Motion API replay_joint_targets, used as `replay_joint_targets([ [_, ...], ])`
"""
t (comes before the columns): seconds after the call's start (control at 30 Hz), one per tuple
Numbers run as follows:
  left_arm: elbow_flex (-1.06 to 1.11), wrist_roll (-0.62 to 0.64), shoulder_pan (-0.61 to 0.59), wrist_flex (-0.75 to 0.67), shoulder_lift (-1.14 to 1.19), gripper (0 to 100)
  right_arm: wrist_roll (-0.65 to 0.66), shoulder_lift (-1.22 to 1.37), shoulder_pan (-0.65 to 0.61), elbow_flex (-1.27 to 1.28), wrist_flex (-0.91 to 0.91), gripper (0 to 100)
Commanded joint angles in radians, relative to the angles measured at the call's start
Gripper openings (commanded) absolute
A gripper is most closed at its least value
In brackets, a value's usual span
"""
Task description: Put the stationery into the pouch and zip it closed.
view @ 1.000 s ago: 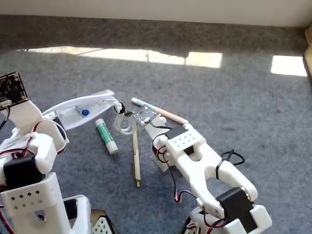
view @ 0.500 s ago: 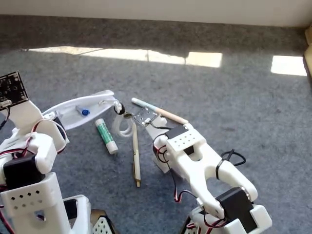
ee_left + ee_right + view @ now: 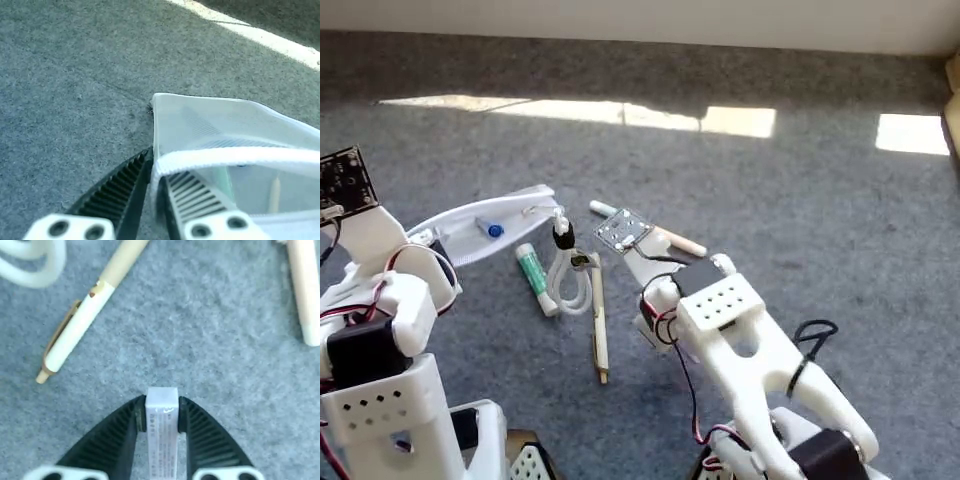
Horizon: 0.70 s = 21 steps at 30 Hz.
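My left gripper (image 3: 154, 172) is shut on the white band at the edge of the mesh pouch (image 3: 215, 125), which lies at the left (image 3: 485, 225) with a blue-capped item (image 3: 491, 229) inside. My right gripper (image 3: 161, 407) is shut on a small white eraser (image 3: 161, 432), low over the carpet between the two pens. A cream pen (image 3: 599, 320) (image 3: 85, 317) lies beside it, and a pastel pen (image 3: 672, 240) (image 3: 302, 290) lies farther back. A green and white glue stick (image 3: 536, 278) rests next to the pouch's white strap loop (image 3: 570, 283).
Grey carpet (image 3: 800, 200) covers the whole floor, with sunlit patches along the back. The right arm's body (image 3: 730, 310) hangs over the area right of the cream pen. A black zipper pull (image 3: 562, 238) sits at the pouch's open end.
The right arm has risen a little. The white strap loop now stretches nearer the front, beside the cream pen. The left arm and pouch have stayed put.
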Motion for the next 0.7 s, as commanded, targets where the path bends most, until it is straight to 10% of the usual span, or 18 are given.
replay_joint_targets([
  [0.0,-0.008,0.008,-0.008,-0.023,0.007,1,-0.008,-0.163,0.008,0.024,0.005,7.0],
  [0.67,-0.008,0.008,-0.007,-0.023,0.007,1,-0.379,-0.700,-0.022,0.038,-0.028,7.0],
])
